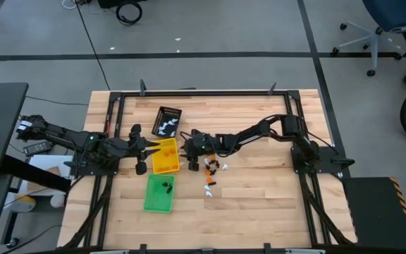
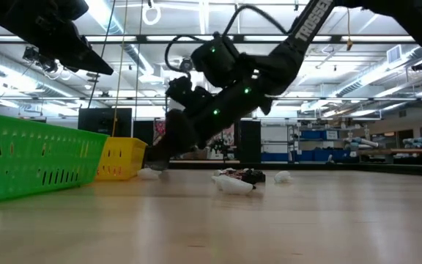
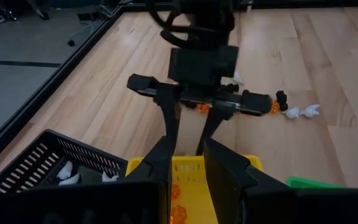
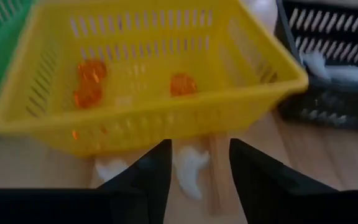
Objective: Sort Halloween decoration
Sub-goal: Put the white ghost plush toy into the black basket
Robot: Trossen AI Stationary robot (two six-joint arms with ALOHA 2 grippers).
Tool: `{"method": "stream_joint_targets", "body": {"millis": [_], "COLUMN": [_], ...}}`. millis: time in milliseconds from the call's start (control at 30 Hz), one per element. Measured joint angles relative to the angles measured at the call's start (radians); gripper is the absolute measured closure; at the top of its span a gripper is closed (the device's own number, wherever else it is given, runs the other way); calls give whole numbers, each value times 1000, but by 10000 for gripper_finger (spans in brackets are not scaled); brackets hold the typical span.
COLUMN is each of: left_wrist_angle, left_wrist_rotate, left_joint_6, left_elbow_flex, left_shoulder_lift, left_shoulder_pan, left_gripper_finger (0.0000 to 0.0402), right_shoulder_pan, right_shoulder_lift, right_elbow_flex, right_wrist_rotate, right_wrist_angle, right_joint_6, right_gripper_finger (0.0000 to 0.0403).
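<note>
Green tray [image 2: 35, 161] fills the low view's 9 o'clock edge, closest to us; the yellow tray [image 2: 123, 158] sits behind it, and a small cluster of white and black trinkets [image 2: 237, 180] lies on the table [image 2: 269, 227] near centre. We see the right arm reaching down beside the yellow tray.

High view: we log the black tray [image 1: 166, 120] at 12 o'clock of the yellow tray [image 1: 165, 156], the green tray [image 1: 159, 192] at its 6 o'clock. Loose trinkets [image 1: 212, 173] are scattered at the yellow tray's 3 to 4 o'clock. The right gripper [image 1: 187, 146] is low at that tray's 3 o'clock edge; the left gripper [image 1: 144, 144] waits at its 9 o'clock side.

Left wrist view: its fingers [image 3: 157, 168] stand apart over the yellow tray, nothing between them.

Right wrist view: the fingers [image 4: 157, 174] are apart, a white trinket [image 4: 188, 168] lying on the wood between them, just beside the yellow tray's wall [image 4: 148, 118]. Orange pieces [image 4: 89, 84] lie inside; white pieces [image 4: 337, 68] fill the black tray.
</note>
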Motion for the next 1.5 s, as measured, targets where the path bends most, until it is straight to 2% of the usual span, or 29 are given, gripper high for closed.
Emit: {"method": "stream_joint_targets", "body": {"millis": [200, 467, 800, 900, 1200, 1500], "left_wrist_angle": [3, 3, -2, -2, -2, -2], "left_wrist_rotate": [0, 0, 0, 0, 0, 0], "left_joint_6": [1, 1, 1, 1, 1, 0], "left_elbow_flex": [0, 0, 0, 0, 0, 0], "left_shoulder_lift": [0, 0, 0, 0, 0, 0], "left_shoulder_pan": [0, 0, 0, 0, 0, 0], "left_gripper_finger": [333, 333, 333, 333, 333, 333], "right_shoulder_pan": [-5, -5, -4, -4, -7, -5], "right_shoulder_lift": [84, 90, 84, 59, -36, -89], "right_elbow_flex": [4, 5, 7, 6, -2, -2], "right_wrist_rotate": [-19, -14, -12, -9, 53, 88], "right_wrist_angle": [68, 68, 18, -42, -225, -274], "right_joint_6": [9, 18, 11, -1, -27, -36], "right_gripper_finger": [238, 247, 345, 359, 352, 352]}}
